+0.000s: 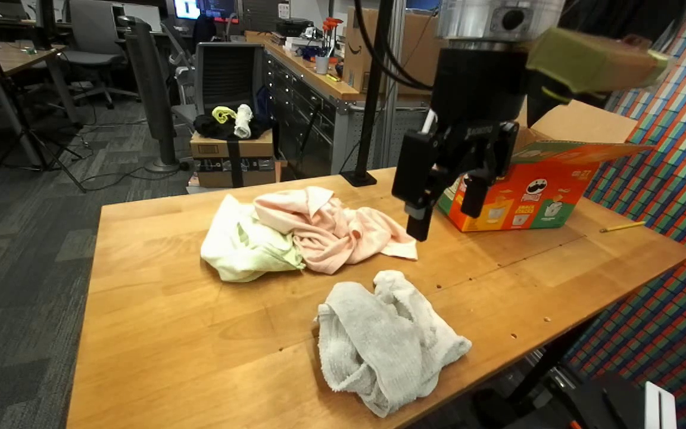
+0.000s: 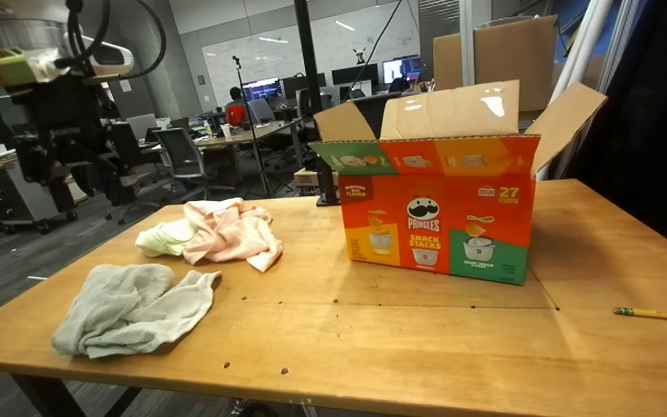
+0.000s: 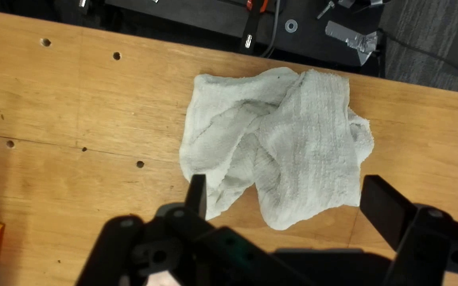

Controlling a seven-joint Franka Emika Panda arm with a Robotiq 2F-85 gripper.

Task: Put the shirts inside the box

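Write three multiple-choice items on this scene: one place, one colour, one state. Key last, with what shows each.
1. Where is the gray cloth?
A. Inside the box
B. On the table
C. On top of the pink cloth

2. What colour is the pencil?
A. Yellow
B. Blue
C. White

3. How do the fingers stand?
A. Shut on the pink cloth
B. Shut, holding nothing
C. Open

Key
1: B, since all three views show it lying on the wood.
2: A, since its shaft shows yellow in both exterior views.
3: C, since the wrist view shows them wide apart and nothing hangs from them in either exterior view.
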